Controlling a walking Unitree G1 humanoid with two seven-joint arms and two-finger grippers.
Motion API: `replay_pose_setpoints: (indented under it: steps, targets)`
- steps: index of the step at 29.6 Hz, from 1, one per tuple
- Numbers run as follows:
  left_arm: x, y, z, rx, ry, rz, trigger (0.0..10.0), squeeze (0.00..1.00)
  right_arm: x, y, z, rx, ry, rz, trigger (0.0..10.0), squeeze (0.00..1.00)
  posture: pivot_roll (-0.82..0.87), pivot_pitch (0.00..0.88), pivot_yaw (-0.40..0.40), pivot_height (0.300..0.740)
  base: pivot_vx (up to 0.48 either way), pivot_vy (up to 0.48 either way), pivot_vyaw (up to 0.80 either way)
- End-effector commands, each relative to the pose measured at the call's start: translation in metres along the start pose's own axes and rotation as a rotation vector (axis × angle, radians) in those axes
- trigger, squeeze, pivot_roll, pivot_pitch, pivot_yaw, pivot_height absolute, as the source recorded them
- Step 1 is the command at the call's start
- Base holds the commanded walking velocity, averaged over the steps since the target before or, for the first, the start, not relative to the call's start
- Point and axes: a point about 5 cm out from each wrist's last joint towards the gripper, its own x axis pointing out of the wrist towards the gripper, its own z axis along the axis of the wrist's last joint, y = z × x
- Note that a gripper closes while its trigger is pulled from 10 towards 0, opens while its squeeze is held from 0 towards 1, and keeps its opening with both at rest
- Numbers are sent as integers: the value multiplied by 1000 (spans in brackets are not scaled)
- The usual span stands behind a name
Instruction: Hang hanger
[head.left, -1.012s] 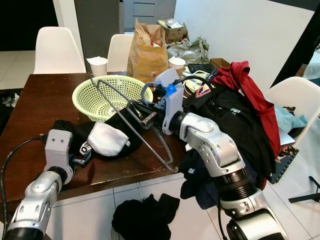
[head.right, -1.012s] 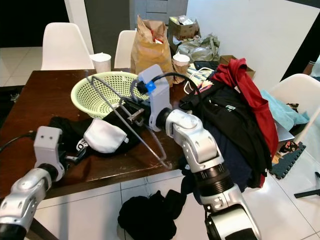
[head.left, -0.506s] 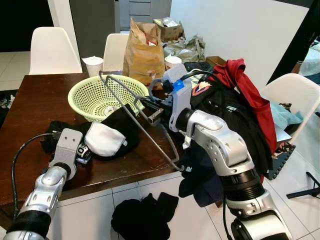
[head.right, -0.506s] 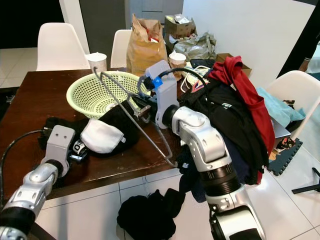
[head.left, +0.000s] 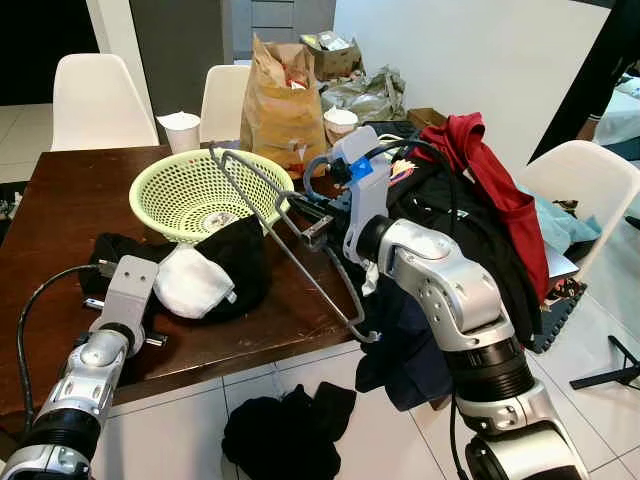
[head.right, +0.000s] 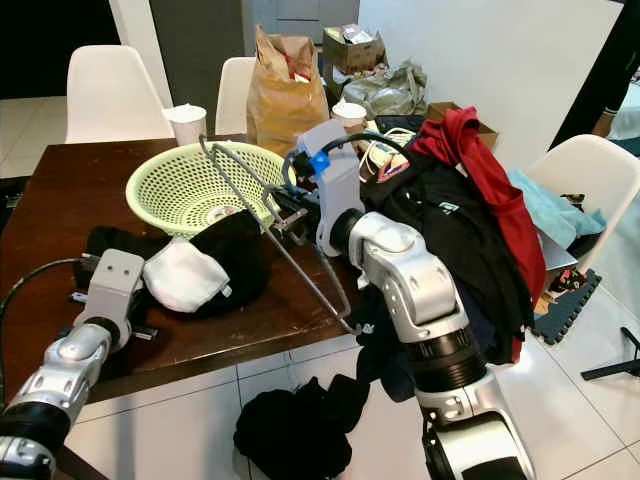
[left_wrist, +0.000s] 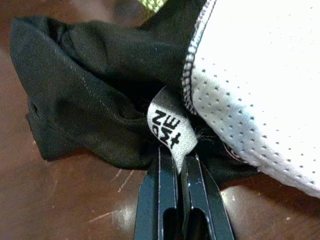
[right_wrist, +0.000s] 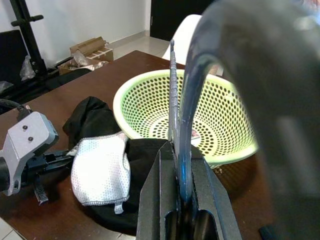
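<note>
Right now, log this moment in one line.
right gripper: shut on hanger | left gripper: shut on garment label | hanger: unhung

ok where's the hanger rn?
The grey hanger is clamped in the right gripper, held above the table, between the green basket and the clothes pile.

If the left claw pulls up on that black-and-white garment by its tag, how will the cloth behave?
Probably floppy: the black-and-white garment lies crumpled on the table, so it should drape and trail rather than lift whole. It looks light. The left claw pinches only the small tag, which may slip free or strain under the hanging cloth.
</note>
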Motion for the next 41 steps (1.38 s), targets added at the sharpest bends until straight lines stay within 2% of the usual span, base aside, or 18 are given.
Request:
replay_pose_setpoints:
  steps: [1,3,4,6,7,9,10,11,12,13,15,17,18,22,28,34,38,41]
  targets:
    - [1,8,4,32,-16,19,0,0,-4,-2,0,1,-4,-18,10000,0,-53,21,-51,740,0,0,0]
    - [0,16,11,42,-48,44,0,0,-4,-3,0,1,-4,-20,10000,0,-51,18,-50,740,0,0,0]
    - [-4,31,25,44,-99,89,471,0,-4,-3,0,3,-6,-22,10000,0,-44,13,-47,740,0,0,0]
    - [-4,31,25,44,-99,89,471,0,-4,-3,0,3,-6,-22,10000,0,-44,13,-47,740,0,0,0]
    - [-11,50,47,49,-166,135,902,0,-3,-3,1,5,-9,-23,10000,0,-39,8,-46,740,0,0,0]
    - [-11,50,47,49,-166,135,902,0,-3,-3,1,5,-9,-23,10000,0,-39,8,-46,740,0,0,0]
    - [-29,71,93,47,-283,89,6627,0,-2,-4,1,13,-16,-21,10000,0,-7,0,-50,740,0,0,0]
    - [-29,71,93,47,-283,89,6627,0,-2,-4,1,13,-16,-21,10000,0,-7,0,-50,740,0,0,0]
    - [-56,80,141,53,-411,-34,10000,0,0,-4,2,23,-27,-17,10000,0,13,0,-52,740,0,0,0]
    - [-56,80,141,53,-411,-34,10000,0,0,-4,2,23,-27,-17,10000,0,13,0,-52,740,0,0,0]
    - [-115,75,208,136,-601,-357,10000,0,5,-4,5,41,-54,-3,10000,0,45,0,-55,740,0,0,0]
    - [-115,75,208,136,-601,-357,10000,0,5,-4,5,41,-54,-3,10000,0,45,0,-55,740,0,0,0]
    - [-139,73,226,194,-654,-479,10000,0,8,-4,7,49,-70,7,10000,0,57,0,-52,740,0,0,0]
    - [-164,73,247,260,-744,-577,10000,0,13,-3,12,67,-100,24,10000,0,70,0,-51,740,0,0,0]
    - [-158,70,251,262,-752,-567,10000,0,16,-3,16,78,-123,31,10000,0,68,0,-44,740,0,0,0]
    - [-141,29,225,164,-627,-676,10000,0,11,-9,27,204,-222,29,10000,0,48,0,-34,740,-49,0,0]
    - [-141,22,222,131,-607,-712,10000,0,9,-11,30,254,-257,42,10000,0,42,0,-31,740,-300,0,0]
    - [-130,1,213,54,-563,-764,10000,0,7,-15,32,304,-293,57,10000,0,29,0,-31,740,-335,0,0]
